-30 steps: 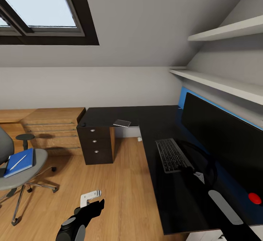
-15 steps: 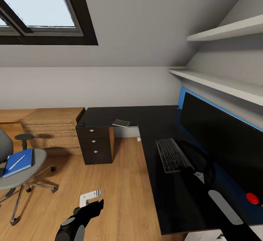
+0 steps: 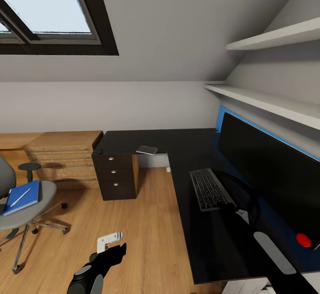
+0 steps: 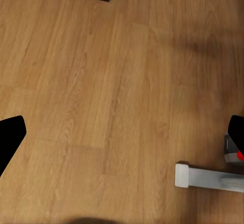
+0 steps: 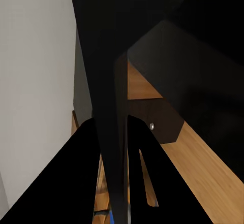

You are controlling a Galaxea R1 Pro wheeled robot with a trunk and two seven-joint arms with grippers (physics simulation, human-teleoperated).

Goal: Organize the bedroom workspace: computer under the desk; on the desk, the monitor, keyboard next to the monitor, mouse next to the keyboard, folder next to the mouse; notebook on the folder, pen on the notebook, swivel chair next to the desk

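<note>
The black monitor (image 3: 271, 169) stands along the right side of the glossy black desk (image 3: 186, 147). My right gripper (image 3: 242, 216) is low at its base, and in the right wrist view it (image 5: 119, 183) is shut on the keyboard's thin black edge (image 5: 109, 107). The keyboard (image 3: 206, 189) lies in front of the screen. A thin grey notebook (image 3: 146, 150) rests on the desk's far wing. At the left, the swivel chair (image 3: 26, 220) carries the blue folder (image 3: 31, 194) with the white pen (image 3: 21, 197) on it. Over the floor, my left gripper (image 3: 116, 250) (image 4: 122, 142) hangs open and holds nothing.
A dark three-drawer unit (image 3: 116, 174) stands under the desk's far wing, with a light wooden counter (image 3: 62, 156) to its left. A small pale object (image 3: 169, 169) lies on the floor by the desk edge. White shelves (image 3: 266, 100) hang above the monitor. A white bar (image 4: 208, 177) lies on the floorboards.
The monitor, with its red light, has stayed put on the desk, while the keyboard has moved along with the right gripper. The view has also drifted slightly, so chair and drawers sit further left. The left gripper stays put.
</note>
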